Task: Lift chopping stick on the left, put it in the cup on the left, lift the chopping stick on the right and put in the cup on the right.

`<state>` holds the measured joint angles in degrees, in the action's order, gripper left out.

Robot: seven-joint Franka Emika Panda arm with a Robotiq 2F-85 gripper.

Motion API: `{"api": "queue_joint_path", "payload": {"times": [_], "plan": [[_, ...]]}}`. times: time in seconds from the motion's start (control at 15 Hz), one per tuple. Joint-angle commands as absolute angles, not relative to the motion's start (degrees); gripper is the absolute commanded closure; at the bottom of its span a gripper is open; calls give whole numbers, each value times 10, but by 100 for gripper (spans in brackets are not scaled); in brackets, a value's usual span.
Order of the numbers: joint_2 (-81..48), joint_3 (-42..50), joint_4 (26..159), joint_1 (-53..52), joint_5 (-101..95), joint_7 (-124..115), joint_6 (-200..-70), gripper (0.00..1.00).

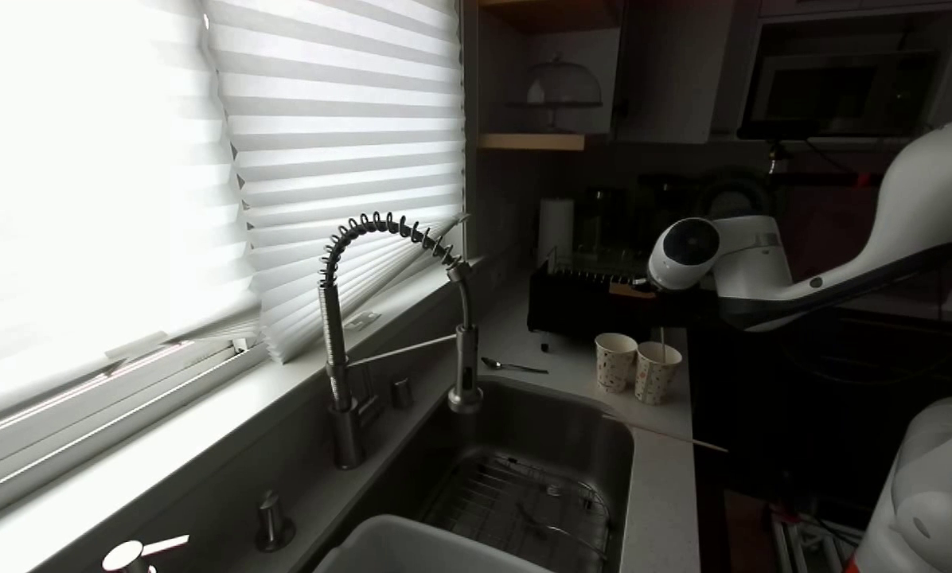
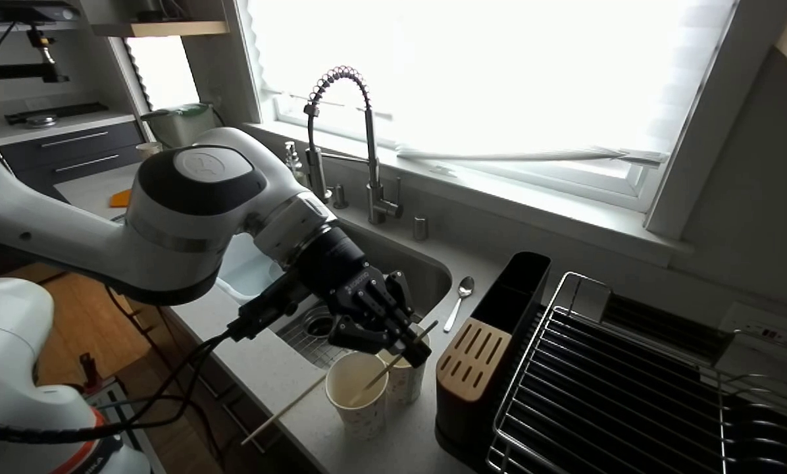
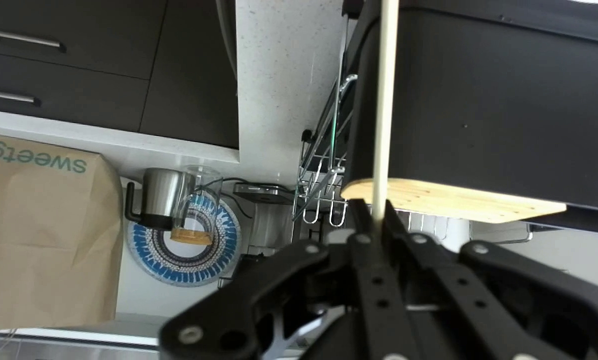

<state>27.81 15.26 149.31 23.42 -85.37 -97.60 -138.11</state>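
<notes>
My gripper [image 2: 417, 349] is shut on a thin pale chopping stick [image 2: 374, 380], which also shows between the fingertips in the wrist view [image 3: 385, 100]. The stick is tilted in an exterior view, and its lower end is inside the speckled paper cup nearer the counter's front edge [image 2: 364, 421]; this cup also shows in an exterior view [image 1: 653, 383]. A second paper cup [image 1: 613, 370] stands beside it, partly hidden behind the gripper in an exterior view [image 2: 408, 385]. Another chopping stick [image 1: 675, 435] lies on the counter by the cups and juts past its edge [image 2: 281, 411].
A black holder with a slotted wooden top [image 2: 472, 359] and a wire dish rack [image 2: 604, 368] stand close to the cups. A spoon [image 2: 459, 303] lies on the counter. The sink [image 1: 555, 398] and a tall spring faucet [image 1: 333, 334] are beyond the cups.
</notes>
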Motion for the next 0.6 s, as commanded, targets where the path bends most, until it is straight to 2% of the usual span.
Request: {"api": "queue_joint_path", "payload": {"times": [0.0, 0.27, 0.33, 0.47, 0.53], "plan": [[262, 170, 1496, 212, -875, -1005, -1363, 98], [249, 175, 1492, 202, -873, -1016, -1366, 98], [247, 176, 1492, 200, -875, -1015, -1367, 93], [244, 176, 1491, 198, -875, -1020, -1367, 94], [242, 177, 1490, 197, -875, -1021, -1367, 72]]}}
